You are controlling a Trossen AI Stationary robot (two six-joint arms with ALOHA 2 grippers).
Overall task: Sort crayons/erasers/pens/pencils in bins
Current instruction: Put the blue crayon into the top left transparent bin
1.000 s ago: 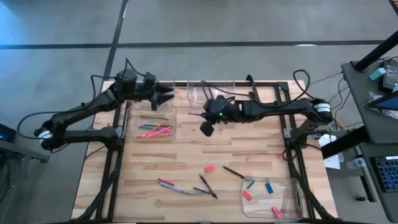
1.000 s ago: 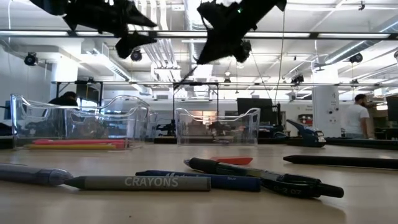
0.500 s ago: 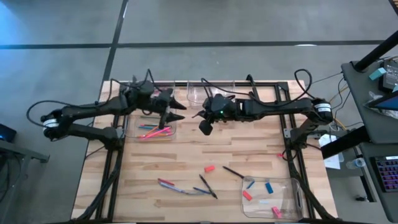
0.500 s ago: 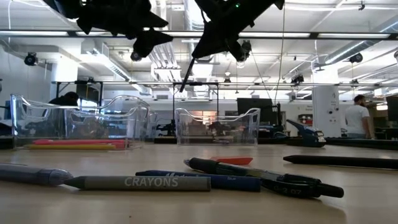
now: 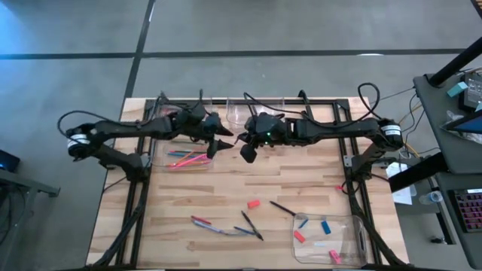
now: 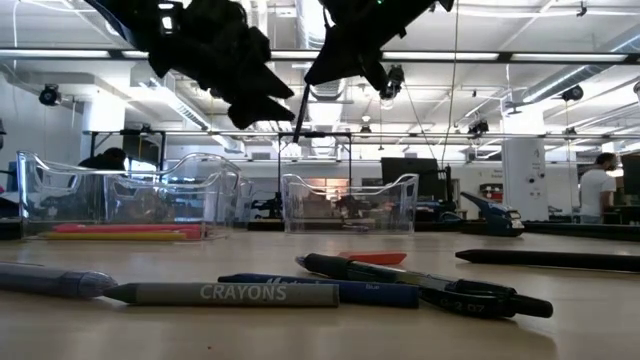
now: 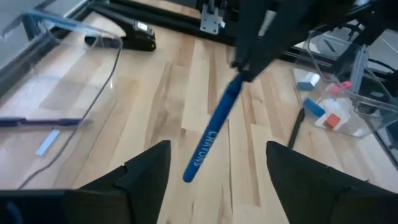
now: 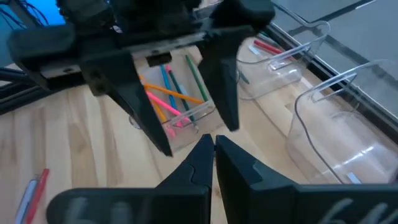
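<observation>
Right gripper (image 5: pixel 242 140), pinched shut, dangles 1 blue crayon (image 7: pixel 211 132) before the left gripper (image 5: pixel 220 140), its jaws spread wide and empty, apparently for a handover.

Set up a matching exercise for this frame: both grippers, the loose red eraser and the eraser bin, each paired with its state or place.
Things:
1. left gripper
2. right gripper
3. red eraser
4. eraser bin

States or places:
A. lies loose on the table
B. open, facing the other gripper
C. holds several erasers
D. shut on a blue crayon

Pairs: 1-B; 2-D; 3-A; 4-C
</observation>
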